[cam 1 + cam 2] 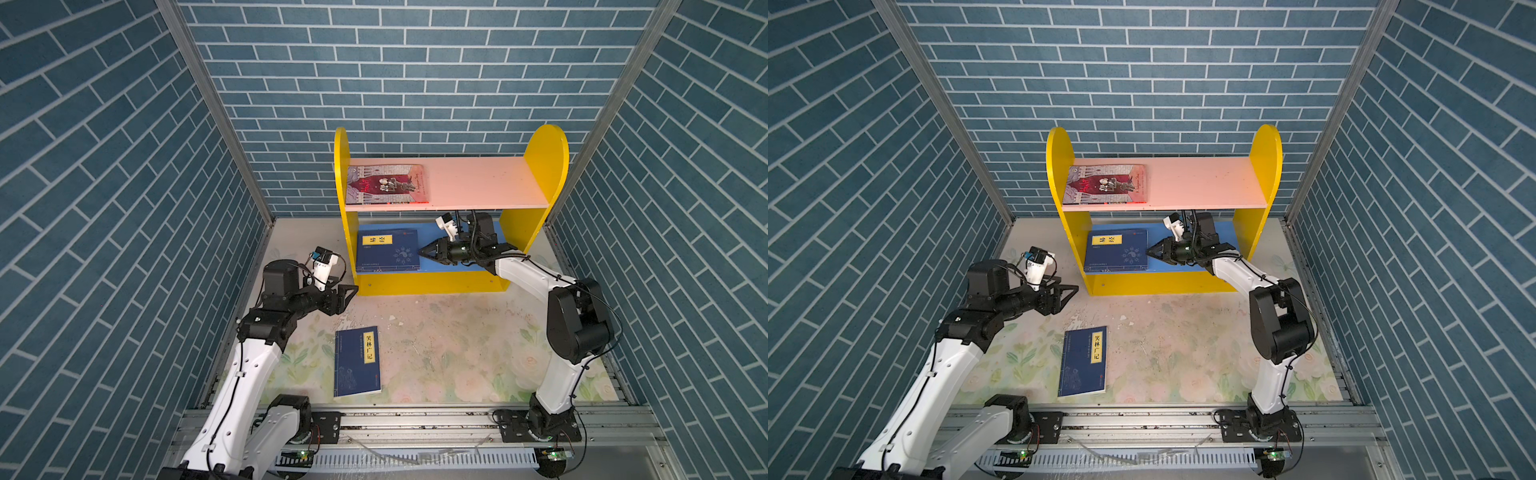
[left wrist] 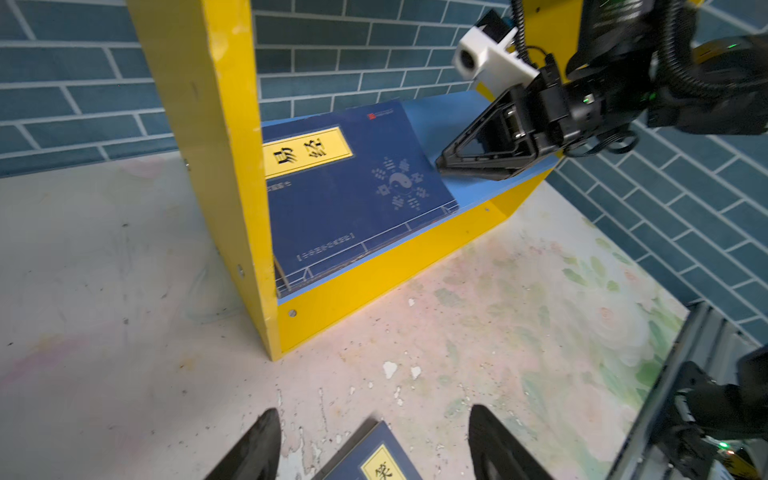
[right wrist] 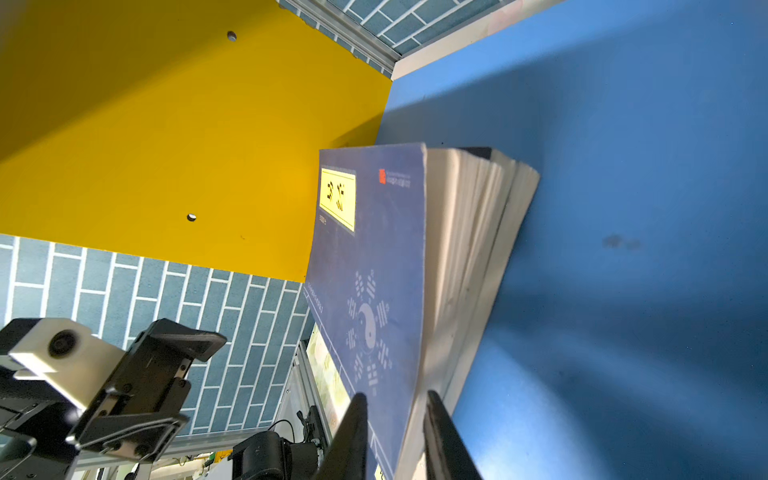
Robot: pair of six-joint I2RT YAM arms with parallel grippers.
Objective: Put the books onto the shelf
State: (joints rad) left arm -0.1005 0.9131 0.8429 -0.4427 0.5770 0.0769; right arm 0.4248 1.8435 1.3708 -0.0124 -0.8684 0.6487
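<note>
Left gripper hangs wide open near the far end of a navy book lying flat on the floral table. Farther back, on the blue lower board of the shelf, the right gripper, jaws narrow, straddles the right edge of the stacked navy books; whether it grips is unclear. A grey-and-red book lies at the left of the pink upper board.

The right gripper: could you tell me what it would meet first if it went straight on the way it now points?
The stack of navy blue paperbacks on the shelf's blue lower board. The right gripper is at the stack's edge, fingers seemingly astride the top cover.
</note>
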